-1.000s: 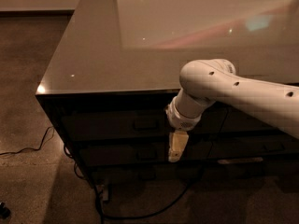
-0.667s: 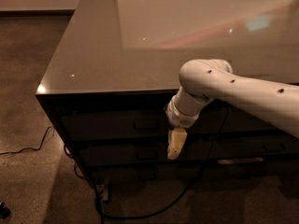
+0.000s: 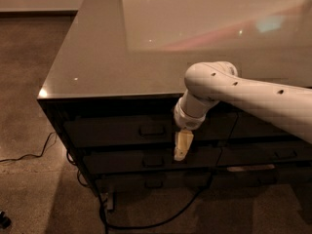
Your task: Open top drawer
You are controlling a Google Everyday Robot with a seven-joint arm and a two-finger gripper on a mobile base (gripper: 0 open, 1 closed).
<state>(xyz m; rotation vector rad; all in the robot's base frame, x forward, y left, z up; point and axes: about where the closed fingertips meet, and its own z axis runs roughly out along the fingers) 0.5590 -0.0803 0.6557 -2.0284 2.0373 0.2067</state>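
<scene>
Below the front edge of the desk (image 3: 97, 57), the top drawer (image 3: 112, 130) sits shut, its dark front flush with the fronts around it. Its handle (image 3: 152, 129), a small rectangular loop, lies at the middle of the front, and nothing touches it.

The gripper (image 3: 180, 152) hangs just right of that handle, apart from it. It points down in front of the lower part of the drawer front, and its pale tip reaches the top of the second drawer (image 3: 117, 162). I cannot tell whether the gripper is open or closed. The white arm (image 3: 243, 94) comes in from the right, crosses above the front edge and bends down at a rounded joint, from which the wrist drops to the gripper.

The second drawer carries a like handle under the first, and a third dark front (image 3: 131, 184) lies below it. Toward the front right corner stands another column of dark drawers (image 3: 273, 126).

The desk top is glossy and shows pale reflections toward the back right corner. A black cable (image 3: 161, 219) loops on the floor (image 3: 29, 82) under the front edge. A thinner cord (image 3: 29, 156) trails off on the floor beside the front left corner.
</scene>
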